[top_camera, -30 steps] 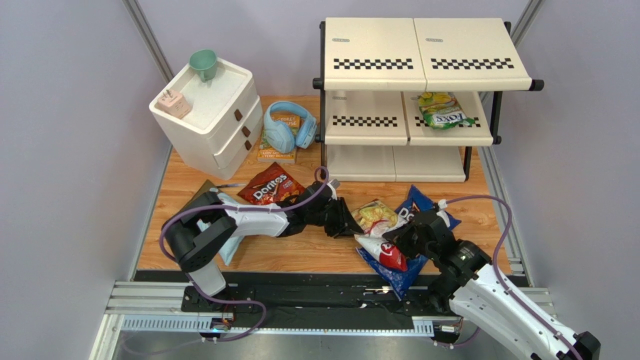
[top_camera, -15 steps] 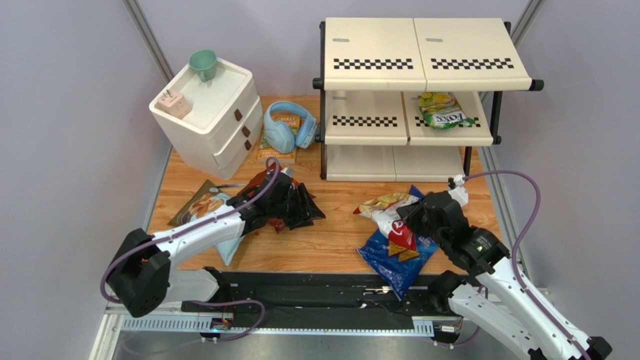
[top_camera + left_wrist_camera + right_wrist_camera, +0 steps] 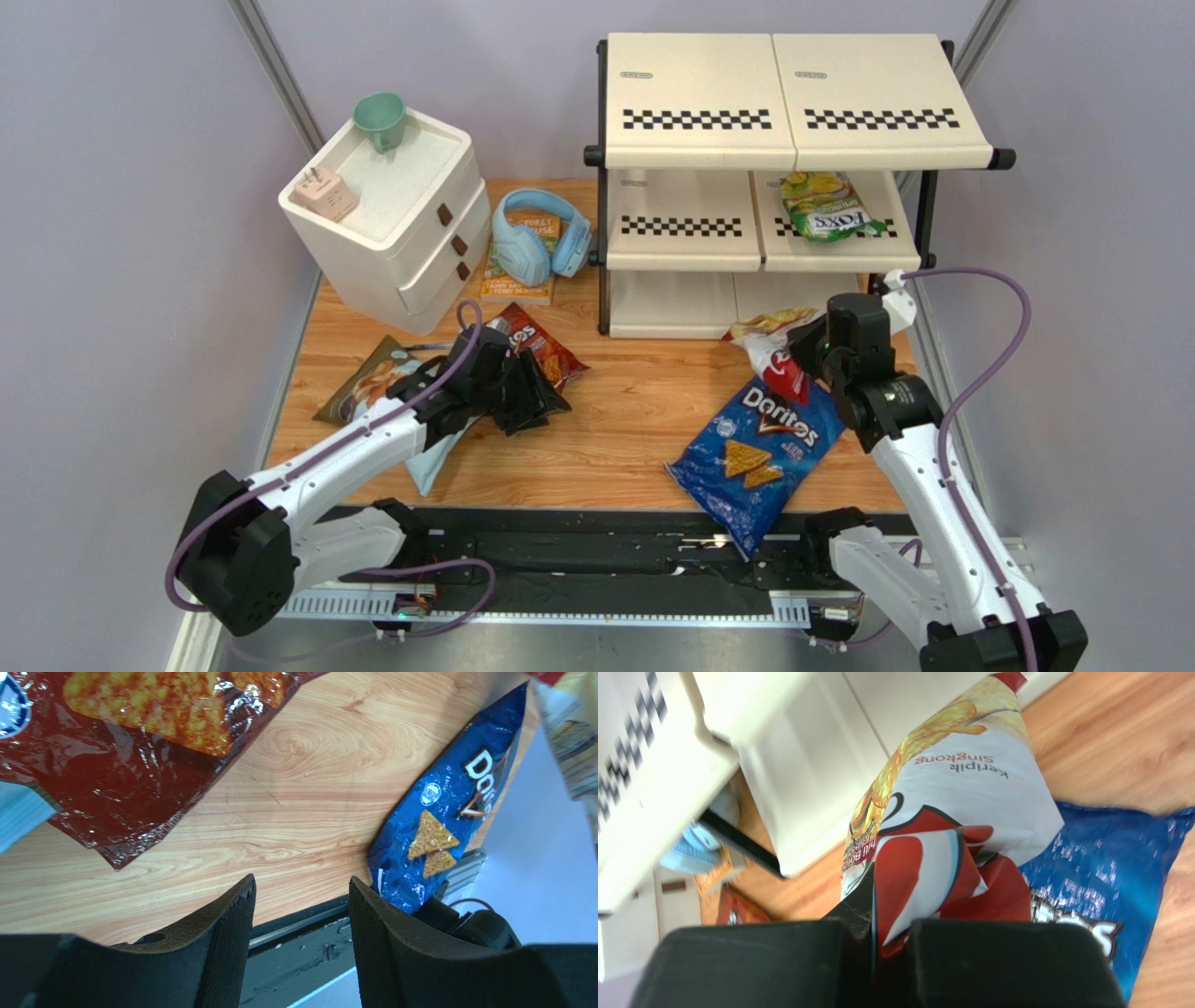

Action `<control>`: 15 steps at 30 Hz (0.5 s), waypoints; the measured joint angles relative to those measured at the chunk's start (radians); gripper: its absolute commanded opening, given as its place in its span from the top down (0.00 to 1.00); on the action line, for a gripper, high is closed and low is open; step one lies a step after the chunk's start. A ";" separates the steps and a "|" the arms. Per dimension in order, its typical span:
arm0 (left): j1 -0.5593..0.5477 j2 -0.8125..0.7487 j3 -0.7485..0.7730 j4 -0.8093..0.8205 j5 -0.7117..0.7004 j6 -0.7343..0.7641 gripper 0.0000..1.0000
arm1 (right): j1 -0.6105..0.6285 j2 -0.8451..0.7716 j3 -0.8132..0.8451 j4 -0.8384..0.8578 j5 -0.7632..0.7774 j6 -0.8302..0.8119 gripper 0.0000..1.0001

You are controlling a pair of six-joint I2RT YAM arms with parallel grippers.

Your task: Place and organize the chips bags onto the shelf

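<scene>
The cream shelf [image 3: 793, 98] stands at the back right, with the small green-yellow bag [image 3: 831, 205] on its middle tier. My right gripper [image 3: 811, 353] is shut on the white-and-red bag [image 3: 769, 347] and holds it just in front of the bottom tier; the right wrist view shows the bag [image 3: 955, 812] pinched between the jaws [image 3: 889, 931]. The blue Doritos bag [image 3: 751, 448] lies flat below it. My left gripper [image 3: 544, 396] is open and empty beside the red Doritos bag [image 3: 540, 343], which also shows in the left wrist view [image 3: 126, 756]. A tan snack bag [image 3: 368, 381] lies partly under the left arm.
A white three-drawer cabinet [image 3: 386, 210] with a green cup [image 3: 380, 119] stands at the back left. Blue headphones [image 3: 537, 238] lie on an orange book [image 3: 516, 280] beside the shelf's left pole. A black rail [image 3: 589, 539] runs along the near edge.
My right gripper has lifted the white-and-red bag off the blue Doritos bag and carried it back toward the shelf's bottom tier. My left arm has swung left to the red Doritos bag.
</scene>
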State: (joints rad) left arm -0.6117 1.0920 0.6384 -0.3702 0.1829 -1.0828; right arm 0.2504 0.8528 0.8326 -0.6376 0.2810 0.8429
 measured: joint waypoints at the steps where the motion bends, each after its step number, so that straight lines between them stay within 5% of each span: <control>1: 0.004 0.005 0.001 -0.005 0.002 0.009 0.43 | -0.039 0.002 0.000 0.019 -0.019 -0.014 1.00; 15: 0.010 0.141 0.058 -0.021 0.053 0.064 0.44 | -0.161 0.093 -0.077 0.343 -0.091 -0.064 1.00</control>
State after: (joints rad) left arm -0.6018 1.2327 0.6964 -0.3916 0.2359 -1.0183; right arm 0.0891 0.9463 0.7555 -0.2947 0.1902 0.7792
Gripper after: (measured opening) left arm 0.560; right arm 0.011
